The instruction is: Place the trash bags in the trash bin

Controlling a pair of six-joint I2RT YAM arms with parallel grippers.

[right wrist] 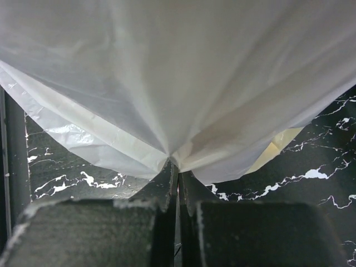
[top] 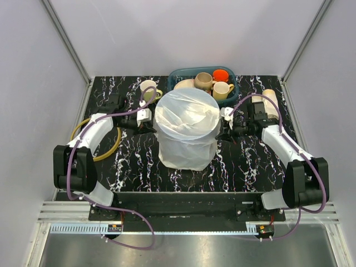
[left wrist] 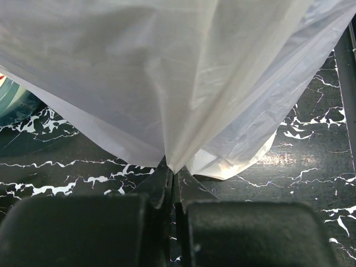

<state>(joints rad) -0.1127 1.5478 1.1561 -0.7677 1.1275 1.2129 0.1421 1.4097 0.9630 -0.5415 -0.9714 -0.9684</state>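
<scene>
A large translucent white trash bag stands as a tall round shape in the middle of the black marbled table. Its mouth is spread wide at the top. My left gripper is shut on the bag's left edge. In the left wrist view the film gathers into a pinch at the closed left gripper. My right gripper is shut on the right edge. There too the film fans out from the closed right gripper. The trash bin is hidden; the bag covers whatever is under it.
A teal basket behind the bag holds a plate, mugs and an orange cup. A cream mug stands at the back left. A yellow ring lies under the left arm. A cream cylinder sits at the back right.
</scene>
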